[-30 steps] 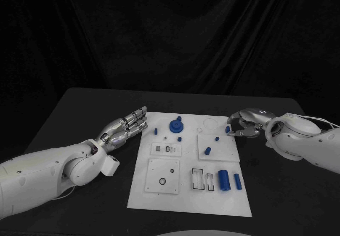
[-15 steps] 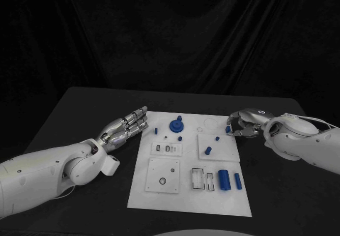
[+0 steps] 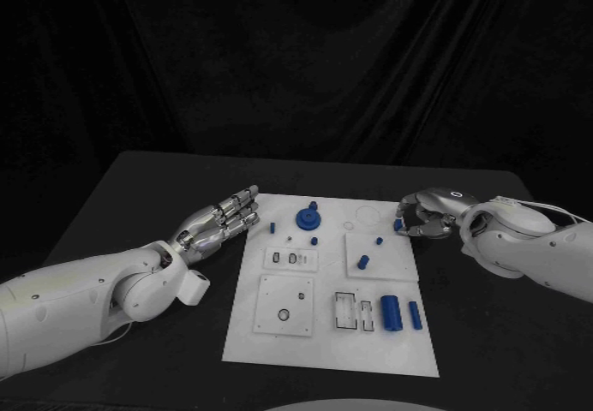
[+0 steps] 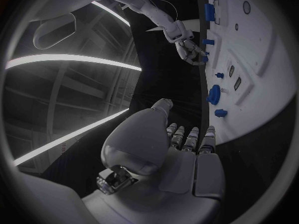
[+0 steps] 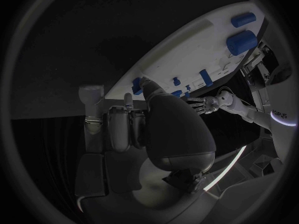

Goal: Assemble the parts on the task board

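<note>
Head view: nothing has shifted; my right hand (image 3: 427,217) is still open around a blue part (image 3: 398,226) at the board (image 3: 327,342) edge, left hand (image 3: 223,221) spread, insertion pending.

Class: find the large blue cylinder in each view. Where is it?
Head view: large blue cylinder lies at the task board's near right.
Left wrist view: cylinder at the board's farthest end.
Right wrist view: cylinder on the board's farthest part.
Shared landmark: the white board.

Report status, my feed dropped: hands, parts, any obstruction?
Left hand open beside task board. Right hand open around small blue part at board's right edge. Nothing in the way.
</note>
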Available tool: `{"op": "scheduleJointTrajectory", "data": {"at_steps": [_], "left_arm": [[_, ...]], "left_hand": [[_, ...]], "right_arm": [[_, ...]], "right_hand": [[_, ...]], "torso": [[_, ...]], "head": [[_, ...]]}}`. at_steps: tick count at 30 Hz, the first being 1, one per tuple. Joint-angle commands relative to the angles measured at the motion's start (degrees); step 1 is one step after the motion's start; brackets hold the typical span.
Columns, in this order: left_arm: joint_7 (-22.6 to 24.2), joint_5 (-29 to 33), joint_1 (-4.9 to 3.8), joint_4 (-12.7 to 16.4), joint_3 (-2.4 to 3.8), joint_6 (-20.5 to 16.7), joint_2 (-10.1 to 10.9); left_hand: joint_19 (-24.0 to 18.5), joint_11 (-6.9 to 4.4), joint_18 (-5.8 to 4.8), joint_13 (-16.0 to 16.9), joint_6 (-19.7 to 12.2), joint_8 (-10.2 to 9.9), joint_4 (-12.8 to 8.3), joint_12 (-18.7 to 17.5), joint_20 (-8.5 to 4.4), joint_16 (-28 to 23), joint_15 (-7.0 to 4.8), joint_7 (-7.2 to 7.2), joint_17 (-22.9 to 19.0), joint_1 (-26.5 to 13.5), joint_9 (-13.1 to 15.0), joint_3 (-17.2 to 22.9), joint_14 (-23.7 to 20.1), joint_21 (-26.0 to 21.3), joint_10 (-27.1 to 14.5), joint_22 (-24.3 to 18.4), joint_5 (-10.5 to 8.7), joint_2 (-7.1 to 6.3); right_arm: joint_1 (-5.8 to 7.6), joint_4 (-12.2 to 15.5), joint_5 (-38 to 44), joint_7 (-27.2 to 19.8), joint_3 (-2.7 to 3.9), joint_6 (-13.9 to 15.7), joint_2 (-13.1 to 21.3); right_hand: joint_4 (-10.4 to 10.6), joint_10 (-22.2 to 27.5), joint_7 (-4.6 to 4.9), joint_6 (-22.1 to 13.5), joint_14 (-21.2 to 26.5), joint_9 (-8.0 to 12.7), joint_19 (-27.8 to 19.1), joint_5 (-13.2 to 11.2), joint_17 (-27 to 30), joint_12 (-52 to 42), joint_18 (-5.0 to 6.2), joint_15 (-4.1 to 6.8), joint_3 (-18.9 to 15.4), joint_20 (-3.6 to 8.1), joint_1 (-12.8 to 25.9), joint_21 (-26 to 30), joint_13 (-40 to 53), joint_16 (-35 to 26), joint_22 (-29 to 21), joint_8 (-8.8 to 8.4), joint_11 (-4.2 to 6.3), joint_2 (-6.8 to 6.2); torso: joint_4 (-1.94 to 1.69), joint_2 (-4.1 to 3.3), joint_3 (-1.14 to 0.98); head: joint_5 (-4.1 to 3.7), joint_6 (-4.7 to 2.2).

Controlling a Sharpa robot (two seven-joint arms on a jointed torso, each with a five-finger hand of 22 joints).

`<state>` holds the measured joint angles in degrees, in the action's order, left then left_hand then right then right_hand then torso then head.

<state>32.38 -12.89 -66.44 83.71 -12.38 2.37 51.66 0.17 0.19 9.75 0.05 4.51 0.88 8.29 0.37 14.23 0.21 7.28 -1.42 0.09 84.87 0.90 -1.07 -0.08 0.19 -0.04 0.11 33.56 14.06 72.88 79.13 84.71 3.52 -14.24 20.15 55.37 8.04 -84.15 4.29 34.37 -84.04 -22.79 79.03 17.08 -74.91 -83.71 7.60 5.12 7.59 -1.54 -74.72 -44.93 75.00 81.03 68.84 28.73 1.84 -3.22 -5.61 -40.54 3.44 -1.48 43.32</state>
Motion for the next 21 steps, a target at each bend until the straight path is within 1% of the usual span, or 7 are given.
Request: {"op": "scheduleJointTrajectory", "data": {"at_steps": [1, 14, 15, 16, 17, 20, 21], "left_arm": [[0.38, 0.01, 0.09, 0.03, 0.04, 0.85, -0.14], [0.0, 0.01, 0.13, -0.04, 0.04, 1.04, -0.22], [-0.07, 0.01, 0.14, 0.02, 0.04, 1.08, -0.22], [-0.11, 0.01, 0.14, 0.06, 0.04, 1.1, -0.22], [-0.16, 0.01, 0.14, 0.13, 0.04, 1.13, -0.22], [-0.25, 0.01, 0.16, 0.25, 0.04, 1.21, -0.23], [-0.28, 0.01, 0.16, 0.26, 0.04, 1.22, -0.23]], "left_hand": [[0.04, 0.32, 0.56, -0.05, 0.04, 0.34, -0.07, -0.37, 0.29, -0.21, 0.42, 0.26, -0.09, -0.24, 0.07, 0.37, 0.08, -0.03, 0.04, 0.03, 0.09, 0.43], [0.04, 0.44, 0.55, -0.05, -0.04, 0.31, -0.14, -0.37, 0.34, -0.21, 0.47, 0.27, -0.09, -0.27, 0.05, 0.42, 0.08, -0.03, 0.04, 0.04, 0.03, 0.38], [0.03, 0.46, 0.55, -0.05, -0.04, 0.31, -0.15, -0.37, 0.35, -0.21, 0.49, 0.28, -0.09, -0.28, 0.05, 0.43, 0.08, -0.04, 0.04, 0.03, 0.02, 0.39], [0.03, 0.46, 0.55, -0.05, -0.04, 0.31, -0.16, -0.37, 0.35, -0.21, 0.49, 0.28, -0.09, -0.28, 0.05, 0.44, 0.08, -0.04, 0.04, 0.03, 0.02, 0.39], [0.03, 0.46, 0.55, -0.05, -0.04, 0.31, -0.16, -0.37, 0.35, -0.21, 0.49, 0.28, -0.09, -0.28, 0.05, 0.44, 0.08, -0.04, 0.04, 0.03, 0.02, 0.39], [0.03, 0.46, 0.55, -0.05, -0.04, 0.31, -0.16, -0.37, 0.35, -0.21, 0.49, 0.28, -0.09, -0.28, 0.05, 0.44, 0.08, -0.04, 0.04, 0.03, 0.02, 0.39], [0.03, 0.46, 0.55, -0.05, -0.04, 0.31, -0.16, -0.37, 0.35, -0.21, 0.49, 0.28, -0.09, -0.28, 0.05, 0.44, 0.08, -0.04, 0.04, 0.03, 0.02, 0.39]], "right_arm": [[-0.18, -0.17, 0.34, -0.28, 0.02, 0.71, -0.18], [-0.31, -0.63, 0.34, -0.43, 0.02, 0.33, -0.78], [-0.32, -0.68, 0.34, -0.42, 0.02, 0.33, -0.82], [-0.32, -0.71, 0.34, -0.42, 0.02, 0.33, -0.84], [-0.33, -0.75, 0.34, -0.44, 0.03, 0.37, -0.87], [-0.34, -0.85, 0.34, -0.44, 0.03, 0.6, -0.93], [-0.34, -0.87, 0.34, -0.44, 0.03, 0.67, -0.95]], "right_hand": [[0.15, -3.31, 0.15, 0.25, -4.08, -0.09, 0.4, 0.34, -3.63, -0.22, 0.17, -0.13, 0.35, 0.13, -0.09, 0.18, 9.1, 0.15, 0.1, 0.42, -0.38, 0.54], [1.0, -3.42, 0.1, 1.09, -4.02, -0.22, 0.44, 1.12, -3.3, -0.48, 0.17, -0.12, 0.55, 0.12, 0.79, 0.36, 9.35, 0.04, 0.25, 1.1, -0.35, 1.1], [0.8, -3.38, -0.01, 1.96, -4.0, -0.11, 0.46, 6.86, -3.22, -0.46, 0.22, -0.04, 1.54, 0.28, 0.24, 0.43, 9.35, 0.07, 0.39, 1.31, -0.29, 1.17], [0.75, -3.38, 0.0, 2.06, -3.99, -0.1, 0.47, 7.37, -3.2, -0.47, 0.2, -0.02, 1.68, 0.26, 0.14, 0.44, 9.36, 0.07, 0.41, 1.33, -0.27, 1.17], [0.53, -3.36, 0.02, 2.59, -3.97, 0.0, 0.47, 10.19, -3.12, -0.47, 0.19, 0.01, 2.48, 0.28, -0.22, 0.58, 9.37, 0.08, 0.49, 1.42, -0.21, 1.05], [0.04, -3.36, -0.18, 4.64, -3.94, -0.18, 0.54, 14.08, -2.99, -0.54, 0.23, 0.08, 4.23, 0.4, -0.8, 0.66, 9.46, 0.15, 0.76, 2.33, 0.0, 1.05], [-0.06, -3.35, -0.24, 4.95, -3.94, -0.24, 0.53, 14.35, -2.97, -0.52, 0.2, 0.15, 4.46, 0.38, -0.91, 0.72, 9.44, 0.15, 0.77, 2.48, -0.01, 1.11]], "torso": [[-0.01, 0.0, 0.0], [-0.04, 0.0, -0.01], [-0.05, -0.01, -0.03], [-0.05, -0.01, -0.01], [-0.04, 0.0, -0.01], [-0.06, 0.01, 0.03], [-0.06, 0.02, 0.04]], "head": [[-0.04, 0.06], [-0.12, 0.2], [-0.12, 0.2], [-0.13, 0.21], [-0.13, 0.24], [-0.01, 0.28], [0.0, 0.3]]}}
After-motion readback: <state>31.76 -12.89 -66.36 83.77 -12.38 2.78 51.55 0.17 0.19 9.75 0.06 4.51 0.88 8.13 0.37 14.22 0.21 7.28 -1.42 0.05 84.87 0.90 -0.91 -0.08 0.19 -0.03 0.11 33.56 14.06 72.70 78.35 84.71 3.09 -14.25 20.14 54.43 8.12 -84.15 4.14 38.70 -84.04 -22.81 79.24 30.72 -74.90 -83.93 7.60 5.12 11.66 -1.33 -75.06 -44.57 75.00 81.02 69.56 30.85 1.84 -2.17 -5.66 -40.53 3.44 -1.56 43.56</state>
